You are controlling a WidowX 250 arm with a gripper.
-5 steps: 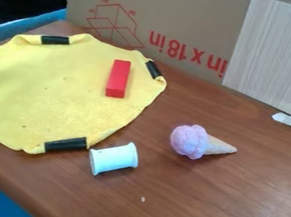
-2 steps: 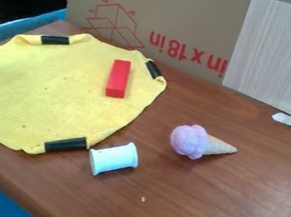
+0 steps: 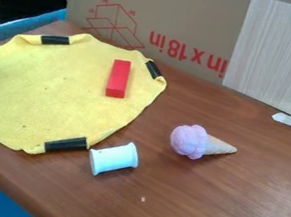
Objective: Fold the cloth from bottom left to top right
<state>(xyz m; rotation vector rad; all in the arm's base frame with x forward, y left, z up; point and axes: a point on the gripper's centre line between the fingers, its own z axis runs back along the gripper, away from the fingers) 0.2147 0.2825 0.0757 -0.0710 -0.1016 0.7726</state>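
Ylw cloth (image 3: 50,88) on tbl (image 3: 196,203), 1 block (image 3: 117,79) atop.

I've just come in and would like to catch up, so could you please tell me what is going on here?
The job is to fold the yellow cloth from bottom left to top right. No handling can be seen right now: the cloth lies spread out, that fold not yet made. A red block rests on it, and a white spool and a toy ice cream cone lie beside it on the table.
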